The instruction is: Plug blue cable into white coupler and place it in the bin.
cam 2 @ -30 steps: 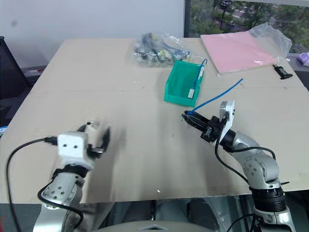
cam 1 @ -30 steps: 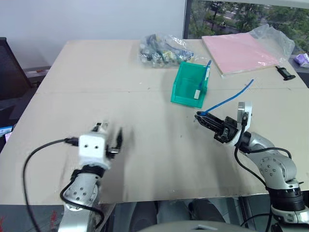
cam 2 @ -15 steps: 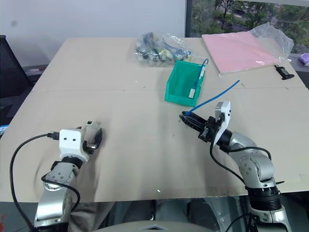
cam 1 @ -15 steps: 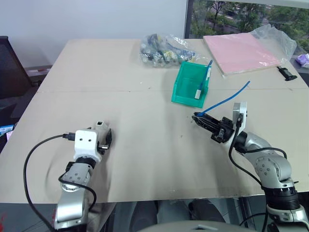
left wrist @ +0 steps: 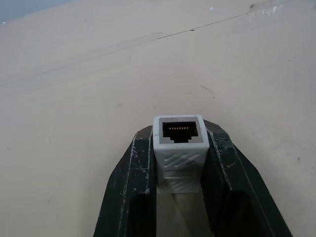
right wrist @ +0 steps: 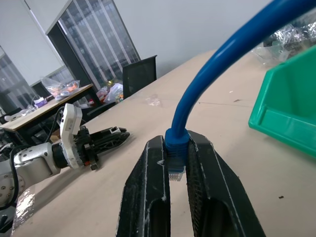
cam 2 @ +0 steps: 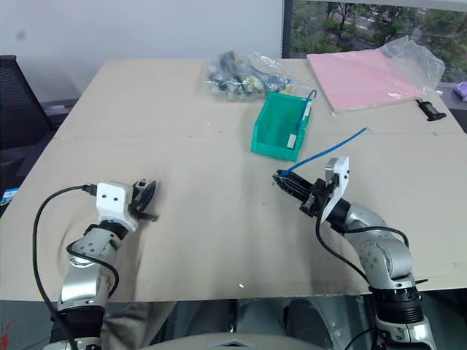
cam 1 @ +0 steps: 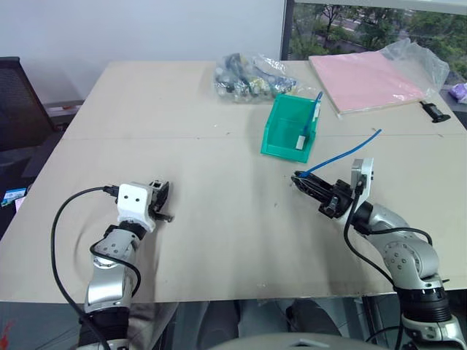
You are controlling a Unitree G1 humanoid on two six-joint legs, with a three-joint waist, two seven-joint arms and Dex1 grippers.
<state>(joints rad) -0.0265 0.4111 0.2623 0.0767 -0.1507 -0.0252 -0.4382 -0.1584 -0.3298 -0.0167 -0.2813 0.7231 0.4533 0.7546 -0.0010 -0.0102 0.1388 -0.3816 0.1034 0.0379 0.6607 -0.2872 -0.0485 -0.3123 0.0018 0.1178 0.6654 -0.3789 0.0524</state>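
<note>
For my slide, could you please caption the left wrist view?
Left gripper shut on the white coupler, its dark socket facing out over the bare tan table.

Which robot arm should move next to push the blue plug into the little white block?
Probably the left. The right gripper pinches the blue cable at its plug, tip pointing across the table. The left gripper grips the white coupler, socket facing outward.

Matt beige desk point(cam 1: 219, 219), smooth with faint scuffs. Small white coupler point(left wrist: 179, 148) of ribbed, moulded plastic. Blue cable point(right wrist: 222, 74) with a smooth, rubbery sheath. Translucent green plastic bin point(cam 1: 281, 127), slightly glossy. At twelve o'clock, a crinkled clear plastic bag point(cam 1: 248, 73).
</note>
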